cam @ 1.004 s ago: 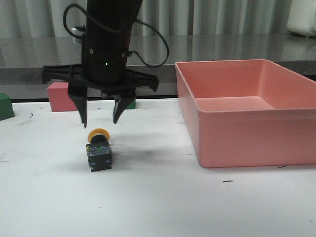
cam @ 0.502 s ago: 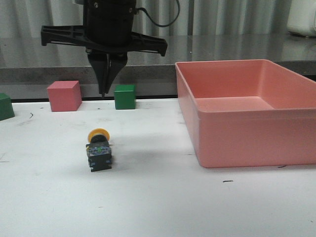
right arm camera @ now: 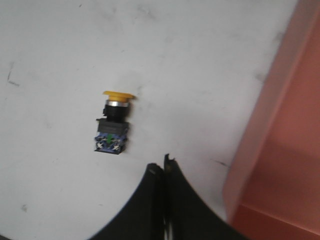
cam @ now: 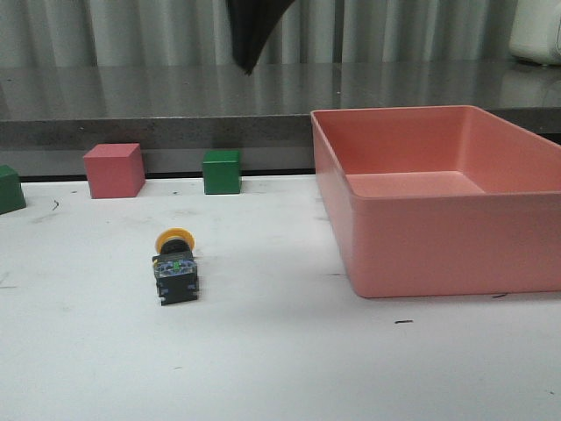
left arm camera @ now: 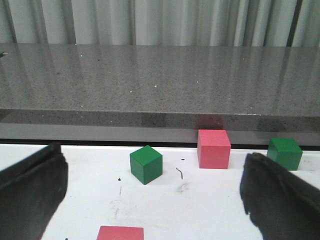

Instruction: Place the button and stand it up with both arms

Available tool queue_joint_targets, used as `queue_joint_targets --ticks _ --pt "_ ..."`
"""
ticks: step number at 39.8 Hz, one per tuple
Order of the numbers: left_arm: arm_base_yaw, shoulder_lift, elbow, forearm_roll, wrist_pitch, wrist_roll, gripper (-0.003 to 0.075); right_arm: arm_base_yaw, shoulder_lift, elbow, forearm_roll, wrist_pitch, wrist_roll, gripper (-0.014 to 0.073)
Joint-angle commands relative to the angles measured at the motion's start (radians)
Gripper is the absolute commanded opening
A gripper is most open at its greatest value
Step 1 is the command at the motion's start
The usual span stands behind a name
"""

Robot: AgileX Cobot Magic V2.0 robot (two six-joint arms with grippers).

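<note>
The button lies on its side on the white table, yellow cap pointing away from me and black base toward me. It also shows in the right wrist view, alone and untouched. My right gripper is shut and empty, high above the table and apart from the button. Only its closed fingertips show at the top edge of the front view. My left gripper is open and empty, with its fingers spread wide over another stretch of table. It is not in the front view.
A large pink bin stands to the right of the button. A pink cube and green cubes stand along the back edge. The left wrist view shows green cubes and pink cubes.
The right gripper closed its open fingers just above the button and rose up and to the right, almost out of the front view. The button has not moved.
</note>
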Motion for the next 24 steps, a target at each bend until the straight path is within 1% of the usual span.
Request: queue_joint_targets --ticks 1,6,10,15,19,24 --pt "0.003 0.012 -0.036 -0.007 -0.080 0.000 0.0670 -0.069 -0.101 -0.031 -0.003 0.093 -0.045 -0.0061" --pt "0.003 0.012 -0.036 -0.007 -0.080 0.000 0.0670 -0.151 -0.152 -0.004 0.007 0.098 -0.075 -0.0061" --pt "0.003 0.012 -0.036 -0.007 -0.080 0.000 0.0670 -0.226 -0.213 0.048 0.007 0.096 -0.086 -0.0061" --pt "0.003 0.012 -0.036 -0.007 -0.080 0.000 0.0670 -0.322 -0.300 0.158 0.007 0.073 -0.103 -0.0061" --pt "0.003 0.012 -0.036 -0.007 -0.080 0.000 0.0670 -0.397 -0.387 0.278 0.007 0.034 -0.108 -0.0061" --pt "0.003 0.012 -0.036 -0.007 -0.080 0.000 0.0670 -0.466 -0.493 0.424 0.007 -0.023 -0.110 -0.0061"
